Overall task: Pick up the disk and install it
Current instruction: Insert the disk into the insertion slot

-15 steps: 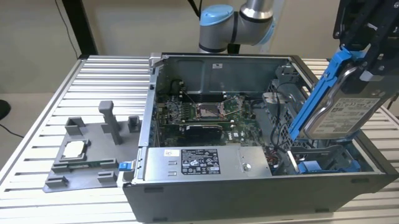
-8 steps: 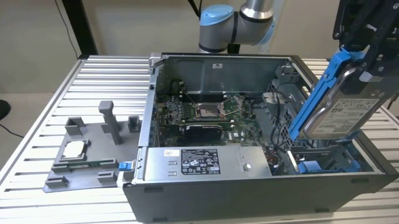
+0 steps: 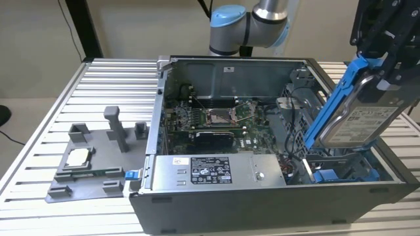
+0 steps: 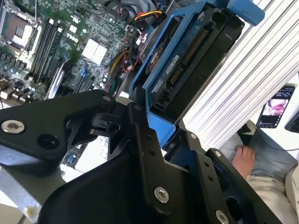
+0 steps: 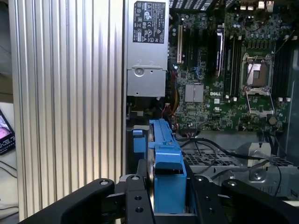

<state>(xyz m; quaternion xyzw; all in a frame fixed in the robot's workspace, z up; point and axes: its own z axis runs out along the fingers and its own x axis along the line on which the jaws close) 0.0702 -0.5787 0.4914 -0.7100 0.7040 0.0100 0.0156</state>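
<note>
exterior view: the gripper [image 3: 386,78] is clamped on the upper end of the disk [image 3: 367,118], which hangs below the hand, long axis steep and slightly tilted, label face toward the camera. its lower end is just above the drive bay [image 3: 328,173] in a corner of the open computer case [image 3: 262,201]; whether it touches the bay i cannot tell. the case also holds the motherboard [image 3: 217,115] and the power supply [image 3: 210,169], both well off to the side of the hand.

second wrist view: the disk [image 4: 187,60] runs lengthwise out from between the black fingers [image 4: 142,144], connector edge showing, pointing into the case.

first wrist view: the disk [image 5: 167,172], seen edge-on, is pinched between the fingers, with the power supply [image 5: 145,70] farther out beyond it.
</note>
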